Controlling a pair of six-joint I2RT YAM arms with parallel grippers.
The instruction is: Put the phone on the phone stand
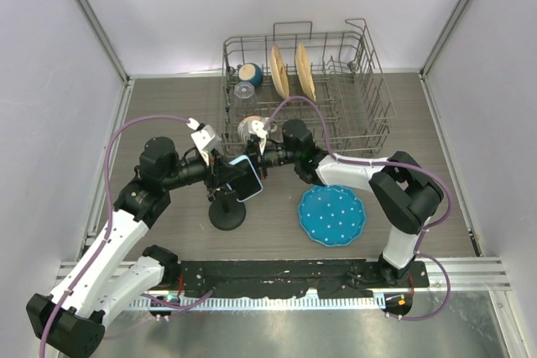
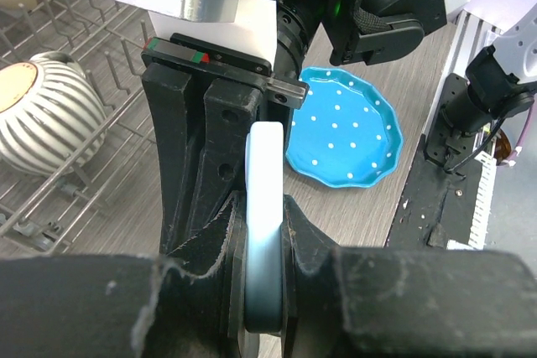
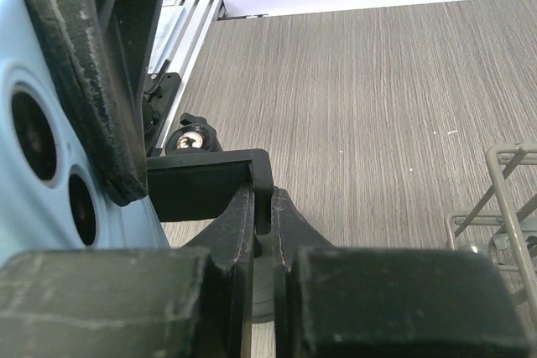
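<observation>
Over the middle of the table, the phone (image 1: 247, 179) hangs tilted right at the top of the phone stand (image 1: 227, 215); can't tell if it touches the cradle. Left gripper (image 1: 225, 172) has it clamped edge-on between its fingers (image 2: 180, 148). Right gripper (image 1: 258, 155) is squeezed nearly together just beside the phone, apparently pinching something thin. Blue dotted plate (image 1: 332, 215) sits near the stand

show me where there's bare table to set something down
Widest bare table lies left of the dish rack, behind the left arm. A narrower strip runs between the phone stand and the blue plate. Centre is crowded: the left gripper and right gripper meet at the phone.
</observation>
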